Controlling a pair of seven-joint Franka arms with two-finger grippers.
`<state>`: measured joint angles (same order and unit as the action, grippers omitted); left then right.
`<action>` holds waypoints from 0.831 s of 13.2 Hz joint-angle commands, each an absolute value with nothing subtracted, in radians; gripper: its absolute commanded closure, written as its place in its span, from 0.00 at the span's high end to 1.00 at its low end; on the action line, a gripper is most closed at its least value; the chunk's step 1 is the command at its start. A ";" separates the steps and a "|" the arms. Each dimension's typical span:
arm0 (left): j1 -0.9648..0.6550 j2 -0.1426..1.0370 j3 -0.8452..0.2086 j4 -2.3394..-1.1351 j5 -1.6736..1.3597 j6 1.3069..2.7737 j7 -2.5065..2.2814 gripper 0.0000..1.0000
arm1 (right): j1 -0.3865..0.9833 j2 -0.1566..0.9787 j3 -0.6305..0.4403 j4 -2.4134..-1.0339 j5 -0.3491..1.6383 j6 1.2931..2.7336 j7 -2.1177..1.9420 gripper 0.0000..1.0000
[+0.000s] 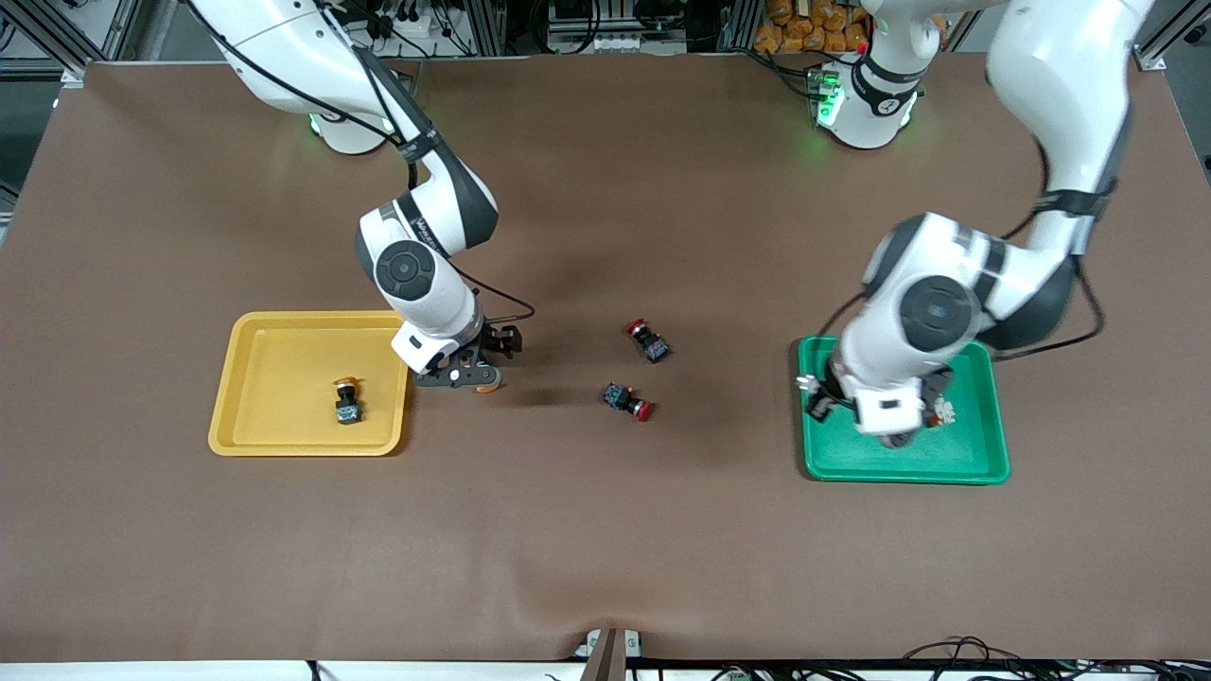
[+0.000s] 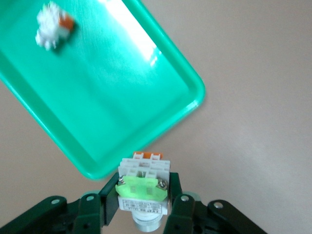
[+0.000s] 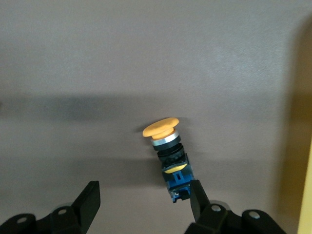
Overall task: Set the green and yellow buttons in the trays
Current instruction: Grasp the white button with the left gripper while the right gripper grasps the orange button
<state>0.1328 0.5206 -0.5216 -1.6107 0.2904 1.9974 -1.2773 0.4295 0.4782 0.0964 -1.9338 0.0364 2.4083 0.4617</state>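
Observation:
My left gripper (image 2: 143,204) is shut on a whitish-grey button with a light green part (image 2: 143,187) and holds it up over the green tray (image 1: 965,454), also seen in the left wrist view (image 2: 97,97). A second whitish button (image 2: 54,28) lies in that tray. My right gripper (image 3: 144,202) is open, low over the cloth beside the yellow tray (image 1: 274,359). A black-and-blue button with an orange-yellow cap (image 3: 168,153) lies on the cloth between its fingers, close against one finger (image 3: 197,195). Another yellow-capped button (image 1: 347,400) lies in the yellow tray.
Two black-and-blue switches with red caps (image 1: 648,340) (image 1: 629,399) lie on the brown cloth between the trays. The yellow tray's rim (image 3: 307,195) shows close beside the right gripper.

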 commanded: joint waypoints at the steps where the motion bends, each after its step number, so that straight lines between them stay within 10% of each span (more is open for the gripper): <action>1: 0.188 0.517 -0.526 -1.612 0.340 1.976 -1.067 0.00 | 0.434 0.474 0.086 -1.942 0.045 2.421 0.460 0.83; 11: 0.222 0.678 -0.497 -1.618 0.520 1.967 -0.470 0.00 | 0.403 0.541 0.074 -1.944 0.023 2.514 0.361 0.83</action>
